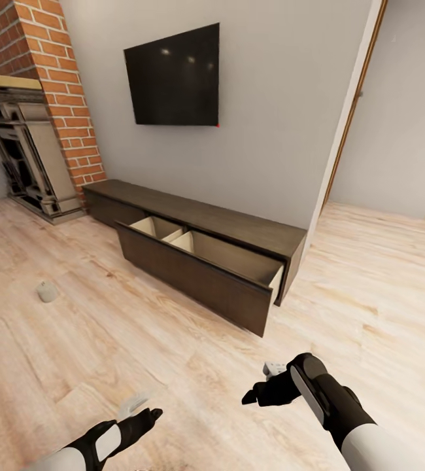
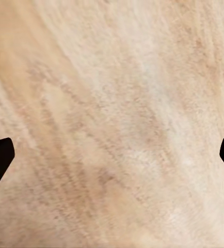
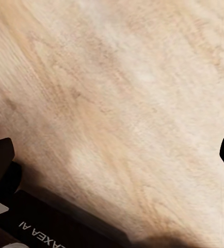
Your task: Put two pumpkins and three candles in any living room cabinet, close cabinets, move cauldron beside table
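While the cabinet [image 1: 225, 261] stands against the wall under the TV [image 1: 172, 75] with one long drawer [image 1: 203, 252] pulled out, no candle or pumpkin shows in the part of that drawer that is visible — the near part lies hidden behind its front panel, so I cannot tell what is stored. One candle [image 1: 47, 292], pale grey, sits on the floor [image 1: 173, 353] well apart from the cabinet, well short of the fireplace [image 1: 23, 157]. So at least one candle is left to store, and the drawer is left to close.

Left gripper [image 2: 112, 155]: fingertips spread wide at both edges of its wrist view, bare floor between — released, empty. Right gripper [image 3: 112, 152]: the same, spread and holding nothing. In the head view both arms hang low over the floor, short of the cabinet.

Judgement: task partway at best. Likely next step is fetching the candle.
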Tool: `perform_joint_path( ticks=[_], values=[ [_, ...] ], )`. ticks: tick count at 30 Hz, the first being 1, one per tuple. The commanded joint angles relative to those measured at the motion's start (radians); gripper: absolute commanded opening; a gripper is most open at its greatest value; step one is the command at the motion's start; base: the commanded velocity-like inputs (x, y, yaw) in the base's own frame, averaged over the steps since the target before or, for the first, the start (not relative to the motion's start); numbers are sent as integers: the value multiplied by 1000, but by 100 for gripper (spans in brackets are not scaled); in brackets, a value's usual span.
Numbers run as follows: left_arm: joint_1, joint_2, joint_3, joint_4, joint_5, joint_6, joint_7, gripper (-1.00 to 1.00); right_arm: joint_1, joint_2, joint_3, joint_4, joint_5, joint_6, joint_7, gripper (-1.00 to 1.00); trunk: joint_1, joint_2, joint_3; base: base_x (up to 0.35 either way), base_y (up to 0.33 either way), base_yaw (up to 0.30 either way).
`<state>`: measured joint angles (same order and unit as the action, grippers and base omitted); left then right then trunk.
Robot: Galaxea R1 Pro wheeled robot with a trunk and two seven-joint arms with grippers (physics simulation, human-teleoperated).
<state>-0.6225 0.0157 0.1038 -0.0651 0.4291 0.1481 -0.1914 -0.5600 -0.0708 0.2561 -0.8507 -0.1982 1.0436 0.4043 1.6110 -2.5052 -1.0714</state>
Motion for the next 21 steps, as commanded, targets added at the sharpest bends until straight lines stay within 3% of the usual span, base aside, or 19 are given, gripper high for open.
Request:
perform_joint_path(
  ticks=[1,8,12,14,15,16,21],
  values=[
    [-1,0,8,-1,6,7,-3,100,0,-1,3,-1,-6,4,-2,100,0,0,0,-2,0,287],
    [-1,-1,7,0,59,-7,-3,100,5,-1,4,-2,-7,4,-2,100,0,0,7,-1,0,185],
    [0,-2,7,2,66,-42,-3,100,6,-1,5,-1,-7,4,-2,100,0,0,13,0,0,108],
    [-1,-2,7,3,68,-55,-3,100,6,-1,14,-1,-7,4,-2,100,0,0,16,0,0,103],
    [0,-2,7,3,69,-66,-3,100,6,-1,58,-1,-7,2,-2,100,0,0,17,0,0,120],
    [0,-2,7,3,69,-67,-5,100,6,-1,71,-1,-7,-10,-2,100,0,0,18,0,0,125],
    [0,-2,7,4,70,-69,-7,100,6,-1,90,-1,-6,-48,-2,100,0,0,26,0,0,135]
  ],
)
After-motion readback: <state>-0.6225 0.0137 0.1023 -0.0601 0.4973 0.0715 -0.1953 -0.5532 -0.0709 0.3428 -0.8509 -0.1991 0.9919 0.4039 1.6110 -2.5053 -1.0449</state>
